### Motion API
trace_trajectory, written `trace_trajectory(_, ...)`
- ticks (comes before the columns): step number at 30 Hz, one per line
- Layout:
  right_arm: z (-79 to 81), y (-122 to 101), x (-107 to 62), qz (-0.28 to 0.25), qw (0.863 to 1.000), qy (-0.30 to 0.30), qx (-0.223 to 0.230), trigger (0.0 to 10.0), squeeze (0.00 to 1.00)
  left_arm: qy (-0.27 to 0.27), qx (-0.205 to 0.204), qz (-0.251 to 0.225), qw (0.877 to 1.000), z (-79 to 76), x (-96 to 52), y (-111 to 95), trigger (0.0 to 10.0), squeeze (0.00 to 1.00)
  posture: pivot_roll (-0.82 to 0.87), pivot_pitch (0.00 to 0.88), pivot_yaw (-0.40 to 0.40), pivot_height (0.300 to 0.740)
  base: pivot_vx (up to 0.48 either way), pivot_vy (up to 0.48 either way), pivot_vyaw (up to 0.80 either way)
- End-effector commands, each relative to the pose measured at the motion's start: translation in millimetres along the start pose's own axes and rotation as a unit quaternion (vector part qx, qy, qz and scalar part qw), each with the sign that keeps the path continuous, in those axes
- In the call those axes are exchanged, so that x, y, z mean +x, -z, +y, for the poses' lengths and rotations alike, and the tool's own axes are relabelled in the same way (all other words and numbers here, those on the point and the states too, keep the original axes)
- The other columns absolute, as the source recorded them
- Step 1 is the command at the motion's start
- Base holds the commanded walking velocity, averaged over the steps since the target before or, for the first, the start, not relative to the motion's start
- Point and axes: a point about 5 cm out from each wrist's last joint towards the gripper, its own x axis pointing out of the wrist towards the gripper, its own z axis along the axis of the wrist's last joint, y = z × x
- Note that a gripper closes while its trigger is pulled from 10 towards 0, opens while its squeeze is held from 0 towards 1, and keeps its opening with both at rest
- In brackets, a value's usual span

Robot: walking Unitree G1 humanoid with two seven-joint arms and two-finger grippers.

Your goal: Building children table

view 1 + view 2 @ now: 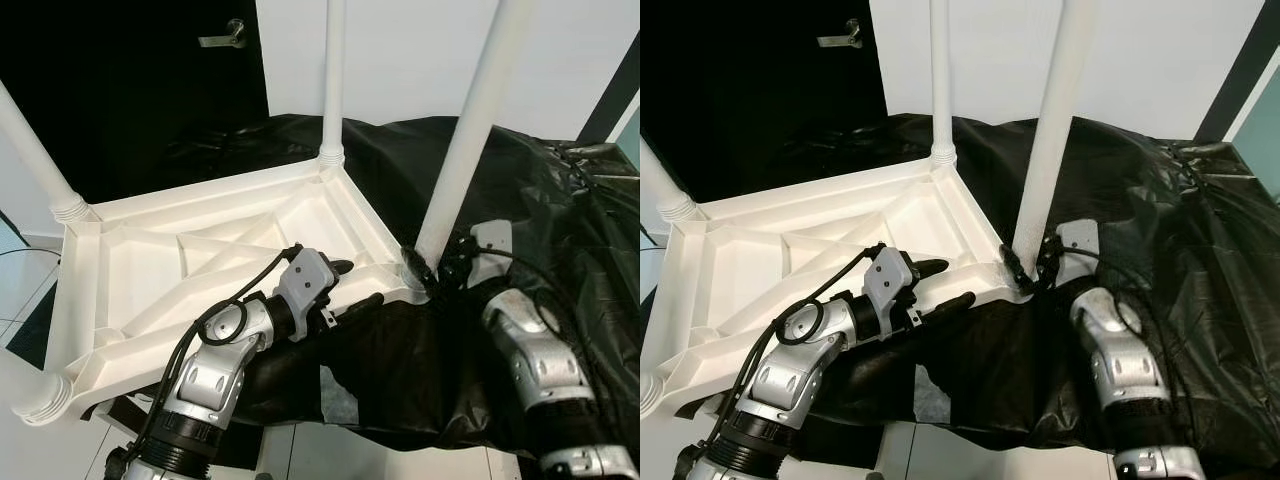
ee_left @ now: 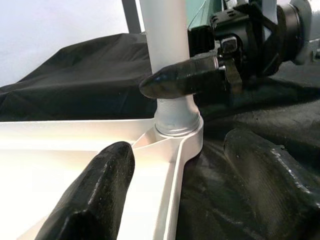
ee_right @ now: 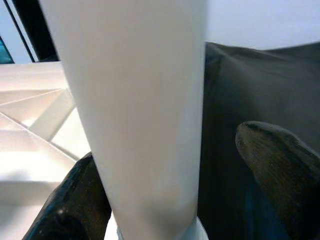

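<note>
1. We see the white kids' table top [image 1: 200, 270] lying upside down w/ its ribbed underside up, resting on black sheeting [image 1: 560, 230] that covers the surface below.
2. Legs stand in its corners: far leg [image 1: 333, 80], left leg [image 1: 35, 150], near-left leg [image 1: 25, 390], and the near-right leg [image 1: 470, 130], which leans a bit to the right.
3. Right claw [image 1: 1032, 268] is at the base of the near-right leg, right by the corner socket; in the right wrist view one finger [image 3: 70, 205] sits on one side of the leg and the other on the opposite side, with a gap, so we read it as open round that leg.
4. Left claw [image 1: 355, 285] is spread, released, holding nothing; one finger [image 2: 95, 195] lies over the frame edge, the other over the sheeting, pointing twd the same corner.
5. Behind: a dark door w/ a handle [image 1: 222, 38] and a white wall.
</note>
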Motion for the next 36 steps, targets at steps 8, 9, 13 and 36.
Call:
trace_trajectory(8,-0.4,3.8,13.2,0.026,0.995,-0.093,-0.029,2.4,0.0,-0.027,0.004,0.002,1.0,6.3,-1.1,0.4,10.0,0.0,0.06,0.0,-0.018,0.74,0.0,0.0,0.0)
trace_trajectory(9,0.3,5.0,12.8,0.026,0.995,-0.098,-0.025,0.0,0.0,-0.028,0.004,0.002,1.0,7.0,-1.7,0.3,10.0,0.0,0.06,0.0,-0.018,0.74,0.0,0.0,0.0)
trace_trajectory(13,1.4,7.9,10.9,0.027,0.994,-0.104,-0.019,0.0,0.0,-0.03,0.005,0.003,1.0,7.8,-2.5,0.3,10.0,0.0,0.06,0.0,-0.018,0.74,0.0,0.0,0.0)
trace_trajectory(36,18.9,30.8,1.6,0.074,0.972,0.221,0.039,10.0,0.0,-0.026,0.003,0.002,1.0,5.1,-1.1,-0.1,10.0,0.0,0.05,0.0,-0.008,0.74,0.0,0.0,0.0)
